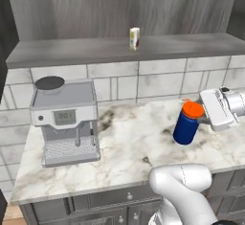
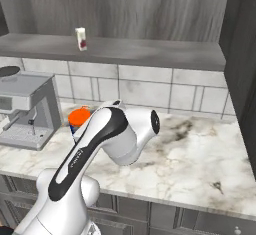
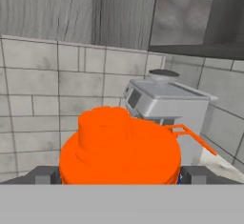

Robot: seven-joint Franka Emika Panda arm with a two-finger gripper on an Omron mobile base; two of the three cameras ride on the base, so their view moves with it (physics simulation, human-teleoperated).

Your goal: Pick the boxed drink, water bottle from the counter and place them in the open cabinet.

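The water bottle [image 1: 186,127], dark blue with an orange-red cap, stands upright on the marble counter [image 1: 129,145]. Its cap [image 2: 79,116] peeks out behind my arm in the right base view. My gripper [image 1: 201,116] reaches in level from the right and is open. In the hand view its fingertips [image 3: 45,175] flank the orange cap [image 3: 119,147], one on each side. The boxed drink [image 1: 134,38] [image 2: 81,38], a small white carton, stands upright on the shelf board of the open cabinet [image 1: 86,50] [image 2: 160,51], above the backsplash.
A silver coffee machine [image 1: 67,121] [image 2: 22,111] [image 3: 167,104] occupies the counter's left part. The tiled backsplash [image 1: 143,83] runs behind the bottle. Dark drawers with knobs [image 1: 124,197] sit under the counter. A dark side panel [image 2: 242,54] borders the right end.
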